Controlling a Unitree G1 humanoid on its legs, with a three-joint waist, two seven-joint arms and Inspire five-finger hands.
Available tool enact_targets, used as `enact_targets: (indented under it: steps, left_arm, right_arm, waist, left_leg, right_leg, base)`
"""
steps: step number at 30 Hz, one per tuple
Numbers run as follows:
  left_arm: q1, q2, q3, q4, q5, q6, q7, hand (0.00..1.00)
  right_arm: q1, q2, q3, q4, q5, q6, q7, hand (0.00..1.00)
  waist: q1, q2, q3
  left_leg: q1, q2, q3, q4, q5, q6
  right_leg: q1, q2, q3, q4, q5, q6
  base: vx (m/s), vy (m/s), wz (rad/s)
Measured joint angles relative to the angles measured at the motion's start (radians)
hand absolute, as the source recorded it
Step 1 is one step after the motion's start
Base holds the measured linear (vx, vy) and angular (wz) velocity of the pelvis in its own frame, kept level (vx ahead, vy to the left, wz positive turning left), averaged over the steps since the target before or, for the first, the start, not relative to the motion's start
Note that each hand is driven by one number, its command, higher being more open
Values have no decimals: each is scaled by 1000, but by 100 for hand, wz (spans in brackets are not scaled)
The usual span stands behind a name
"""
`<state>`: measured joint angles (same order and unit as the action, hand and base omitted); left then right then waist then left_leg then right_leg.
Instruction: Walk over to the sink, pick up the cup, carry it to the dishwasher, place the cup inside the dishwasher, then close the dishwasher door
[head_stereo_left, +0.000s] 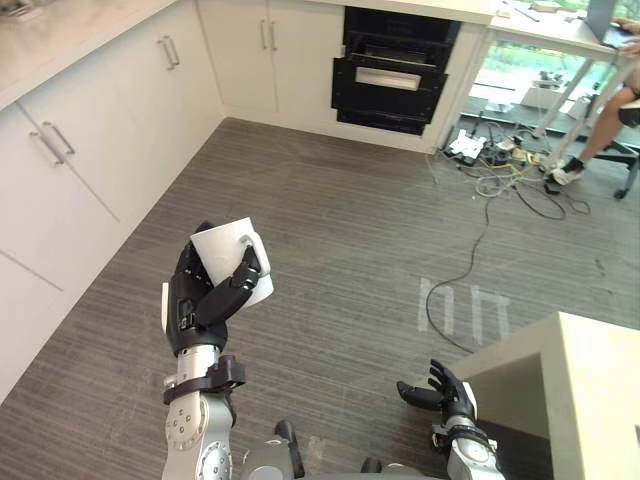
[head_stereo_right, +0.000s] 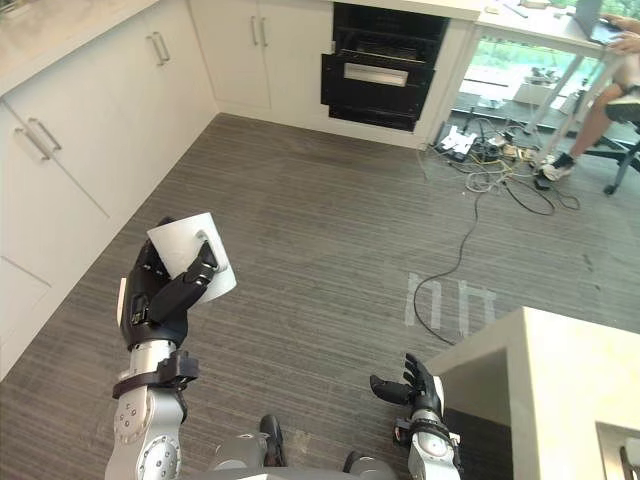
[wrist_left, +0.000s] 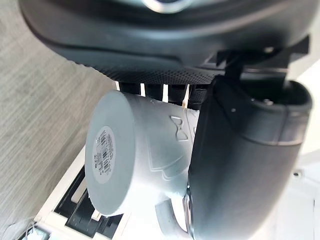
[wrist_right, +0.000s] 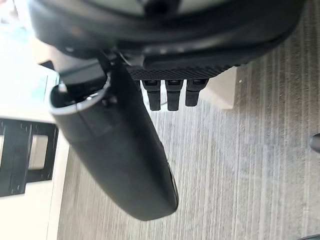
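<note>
Grey plank flooring (head_stereo_left: 340, 230) filled the middle of the frame. White cabinets (head_stereo_left: 90, 160) ran along the left edge, and the black dishwasher (head_stereo_left: 390, 75) stood at top centre, its door apparently ajar. At lower left, the left hand (head_stereo_left: 205, 295) was clamped round the white cup (head_stereo_left: 225, 250), thumb across its side. The cup was tilted above the floor, well apart from the dishwasher. At lower right, the right hand (head_stereo_left: 440, 390) hung relaxed and empty, just beside a pale counter (head_stereo_left: 590, 380).

Probable hazards:
- The tilted cup could slip during walking.
- Loose cables (head_stereo_left: 500, 170) at upper right could snag a foot.
- The right hand could strike the counter.
</note>
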<state>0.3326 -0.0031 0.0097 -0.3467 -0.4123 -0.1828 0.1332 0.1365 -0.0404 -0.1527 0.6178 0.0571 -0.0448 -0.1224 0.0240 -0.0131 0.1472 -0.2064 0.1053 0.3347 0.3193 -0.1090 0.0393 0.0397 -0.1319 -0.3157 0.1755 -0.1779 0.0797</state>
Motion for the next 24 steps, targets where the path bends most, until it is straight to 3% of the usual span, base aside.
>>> enact_targets:
  steps: [2,3,4,5,6,7,11,13,15,16,17,18,19,20,21,24]
  left_arm:
    - [0,3,2,-1,0,0,-4,30]
    - [-3,6,-1,-1,0,0,-6,30]
    - [-3,8,-6,-2,0,0,-6,30]
    - [-5,21,-13,-5,1,0,-6,30]
    - [-5,46,-31,-7,2,0,-8,30]
    - [-7,62,-40,-7,2,0,-8,30]
    - [-20,91,-39,-7,3,-1,-11,30]
    - [-60,101,-53,4,3,-2,-11,30]
    - [-81,99,-59,3,3,-3,-12,30]
    - [-75,90,-64,3,3,-3,-13,30]
    - [-73,83,-72,4,4,-3,-15,30]
    - [-63,62,-86,-3,3,-3,-17,30]
    - [-62,49,-88,-10,3,-3,-18,30]
    - [-62,27,-87,-16,3,-3,-24,30]
    - [-67,27,-99,-16,2,-2,-24,30]
    - [-73,26,-126,-16,1,-1,-42,30]
  right_arm:
    - [-8,-1,0,0,-1,0,-1,90]
    - [-18,-2,1,-5,-2,0,1,90]
    - [-22,-2,2,-7,-3,1,2,90]
    - [-24,2,4,-9,-7,3,2,90]
    - [-21,6,5,-9,-12,10,3,90]
    - [-16,5,4,-16,-13,10,3,90]
    - [-15,-2,3,-59,-22,3,-5,90]
    - [-8,-15,4,-64,-42,3,-5,90]
    - [12,-18,6,-89,-62,11,-2,90]
    - [37,-18,11,-109,-67,20,2,90]
    - [52,-19,11,-121,-71,23,4,90]
    - [73,-23,12,-152,-81,26,6,90]
    - [85,-27,16,-190,-82,26,7,90]
    - [95,-44,36,-252,-81,26,2,90]
    - [91,-46,45,-296,-80,26,-1,90]
    - [67,-58,39,-337,-77,-7,-18,90]
  waist:
    - [-12,-11,6]
    - [-17,-16,11]
    - [-20,-12,14]
    - [-26,-14,18]
    - [-44,-11,29]
    - [-50,-8,32]
    - [-67,-12,32]
    - [-88,-13,35]
    - [-97,-12,34]
    - [-102,-5,29]
    - [-109,-1,30]
    - [-105,23,29]
    - [-95,39,32]
    - [-67,62,33]
    - [-48,62,34]
    - [-14,47,39]
  left_leg:
    - [2,-31,-9,40,-44,16]
    - [6,-58,-10,63,-81,37]
    - [9,-62,-12,67,-91,44]
    - [26,-72,-23,66,-102,54]
    - [64,-79,-55,62,-121,63]
    - [88,-80,-73,46,-128,66]
    - [190,-119,-109,-79,-119,49]
    - [263,-141,-149,-143,-129,35]
    - [308,-146,-180,-132,-178,12]
    - [340,-129,-187,-79,-227,-54]
    - [322,-111,-185,8,-244,-56]
    - [229,-42,-157,272,-238,-52]
    - [165,2,-143,441,-197,-49]
    - [43,95,-127,701,-125,-59]
    - [-37,142,-127,816,-145,-64]
    - [-148,150,-111,725,-197,-56]
  right_leg:
    - [-13,-52,-8,92,-54,25]
    - [-68,-103,-2,265,-71,22]
    - [-109,-120,6,353,-59,5]
    - [-164,-137,40,484,-21,-39]
    - [-226,-127,121,627,6,-32]
    - [-251,-101,152,651,-17,-23]
    - [-356,-12,171,488,-44,-24]
    - [-391,43,181,265,-11,-22]
    - [-410,86,212,219,34,-50]
    - [-383,110,224,231,78,-91]
    - [-358,113,219,237,94,-86]
    - [-299,143,191,219,63,-104]
    - [-263,163,185,195,56,-113]
    - [-195,205,194,139,46,-128]
    - [-113,223,210,75,41,-136]
    - [48,191,254,-26,25,-153]
  base:
    - [103,191,23]
    - [141,187,19]
    - [217,227,17]
    - [232,186,42]
    - [303,184,55]
    - [257,117,55]
    - [315,89,32]
    - [420,31,57]
    - [696,-41,58]
    - [638,-61,71]
    - [552,-82,65]
    - [540,-94,42]
    - [797,-127,2]
    - [800,-99,-27]
    - [660,-65,-34]
    - [606,32,-28]
